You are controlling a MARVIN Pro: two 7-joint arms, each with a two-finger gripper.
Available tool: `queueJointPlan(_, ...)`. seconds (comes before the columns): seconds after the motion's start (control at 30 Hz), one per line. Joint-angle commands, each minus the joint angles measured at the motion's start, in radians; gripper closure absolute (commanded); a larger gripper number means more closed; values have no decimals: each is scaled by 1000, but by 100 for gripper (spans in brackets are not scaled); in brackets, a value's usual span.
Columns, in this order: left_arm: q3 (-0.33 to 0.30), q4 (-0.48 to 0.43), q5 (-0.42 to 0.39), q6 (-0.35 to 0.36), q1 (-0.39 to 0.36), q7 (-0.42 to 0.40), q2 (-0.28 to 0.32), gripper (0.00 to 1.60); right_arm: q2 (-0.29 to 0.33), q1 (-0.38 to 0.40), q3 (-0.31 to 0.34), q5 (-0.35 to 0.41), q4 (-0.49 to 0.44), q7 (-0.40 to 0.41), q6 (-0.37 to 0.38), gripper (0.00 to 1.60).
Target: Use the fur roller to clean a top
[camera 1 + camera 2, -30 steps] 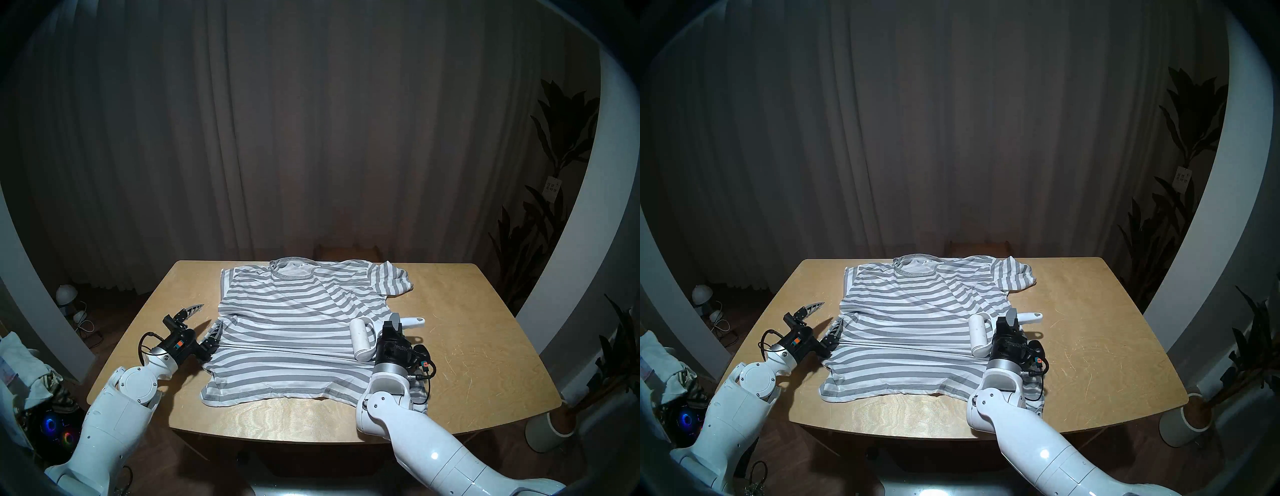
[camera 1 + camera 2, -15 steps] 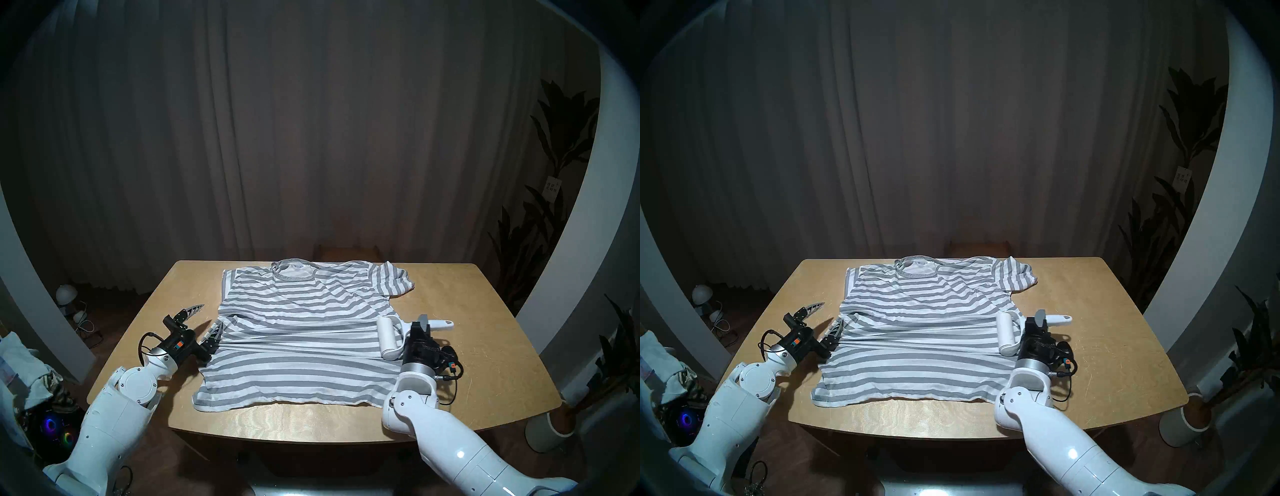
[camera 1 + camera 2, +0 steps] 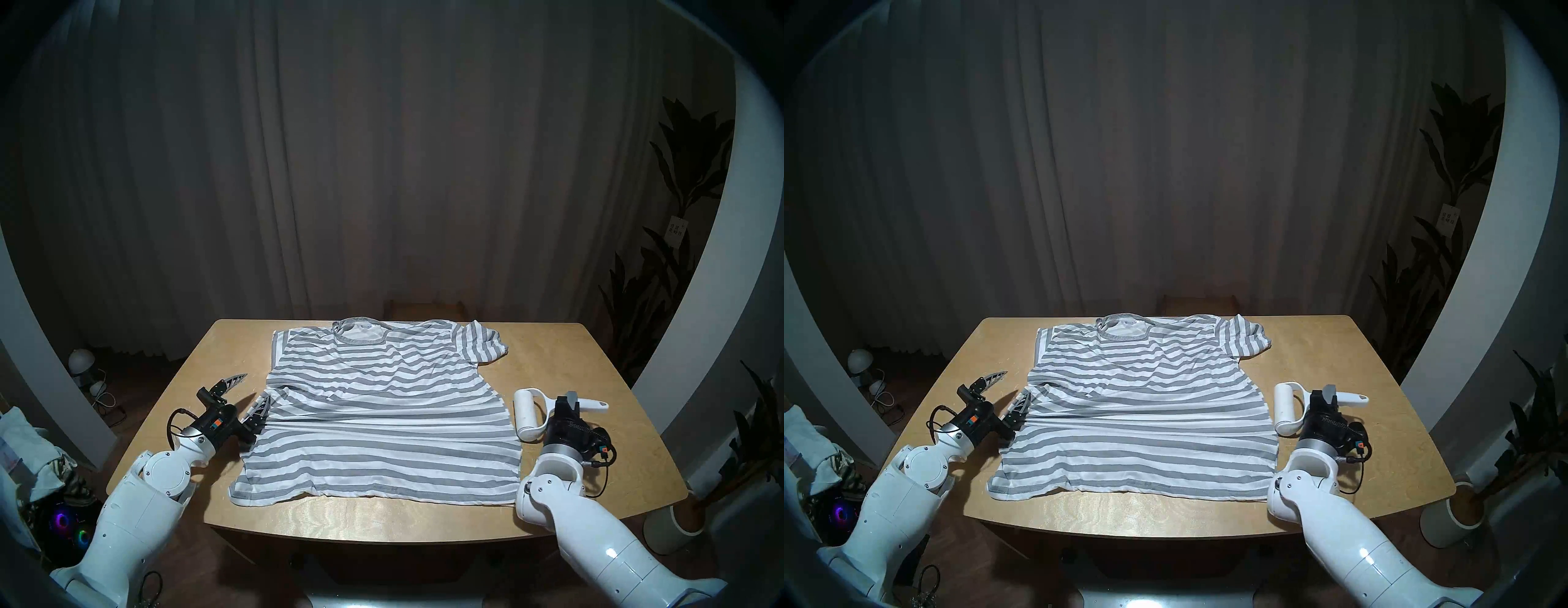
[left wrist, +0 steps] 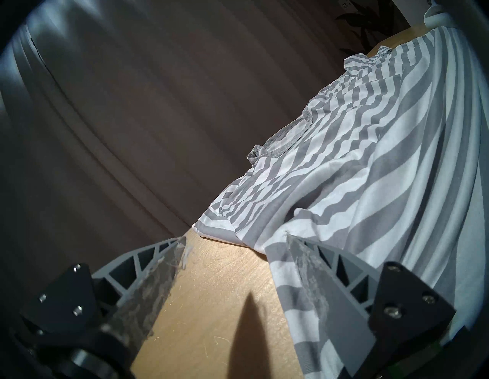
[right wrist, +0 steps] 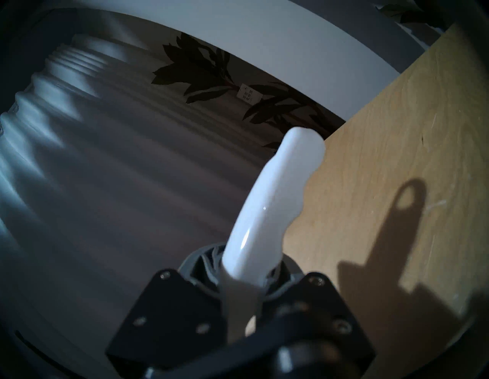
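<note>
The top (image 3: 382, 424), a grey and white striped T-shirt, lies spread on the wooden table (image 3: 585, 361), collar at the far side. My right gripper (image 3: 570, 401) is shut on the ridged handle of the white fur roller (image 3: 525, 409). The roller's cylinder stands just off the top's right edge, over bare table. The right wrist view shows the fur roller's handle (image 5: 277, 201) sticking out from between the jaws. My left gripper (image 3: 256, 387) is open at the top's left edge. Its nearer finger (image 4: 312, 270) lies on the striped cloth (image 4: 370, 185).
A dark curtain hangs behind the table. A white plant pot (image 3: 679, 522) and tall plants stand on the floor at the right. A heap of cloths (image 3: 29, 450) and a glowing device sit on the floor at the left.
My right arm has carried the fur roller rightward across the top's lower half and off its right edge. The cloth has spread out flatter to the right. The left gripper has stayed put.
</note>
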Motion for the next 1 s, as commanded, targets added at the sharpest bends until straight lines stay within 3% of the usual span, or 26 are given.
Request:
queueJointPlan(0.0,30,87,6,65,105,-21,-9,0,61,-26,78,29,-60,-35,-1,160)
queueJointPlan(0.27,-3,-38,-101,14,128,1,-35,0,96,-19,175,86,-149,-98,3,160)
queueJointPlan(0.6,-85,-237,-268,-85,119,35,-65,0,91,-12,200,161,-209,-170,38,160)
queueJointPlan(0.73,-114,-257,-309,-114,101,49,-72,0,83,-11,201,186,-222,-190,51,160)
queueJointPlan(0.8,-143,-321,-352,-134,108,64,-80,0,79,-11,200,212,-233,-211,67,160)
queueJointPlan(0.87,-149,-285,-364,-147,97,68,-85,0,78,-10,202,222,-237,-219,73,160)
queueJointPlan(0.97,-168,-354,-421,-162,126,83,-112,0,90,-5,212,259,-259,-254,102,160)
